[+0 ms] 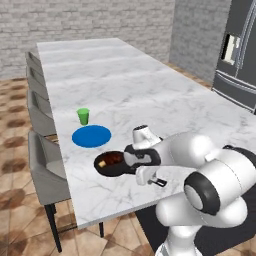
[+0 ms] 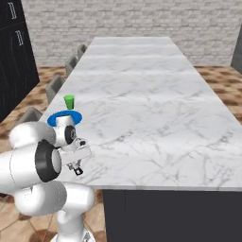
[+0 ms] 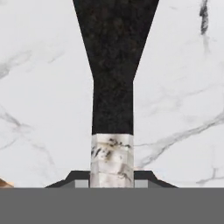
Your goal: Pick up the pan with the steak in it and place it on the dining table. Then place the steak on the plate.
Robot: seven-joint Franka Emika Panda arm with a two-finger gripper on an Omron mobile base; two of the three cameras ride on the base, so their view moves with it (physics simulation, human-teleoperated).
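While the pan (image 1: 111, 163) sits low over the near end of the table (image 1: 150, 95), just this side of the blue plate (image 1: 91, 136), the gripper (image 1: 141, 161) is at its handle (image 3: 113, 87), which runs straight up the middle of the hand view between the finger tips (image 3: 72, 177); the jaws look closed on it, though the contact itself is hard to make out. The steak (image 1: 107, 160) shows as a reddish lump with a yellowish end inside the pan. A risk, as I judge it: held by the thin handle, the pan could tilt or twist on release. Whether it already rests on the marble cannot be told. In the right base view the arm hides the pan and part of the plate. A green cup (image 1: 83, 116) stands just beyond the plate.
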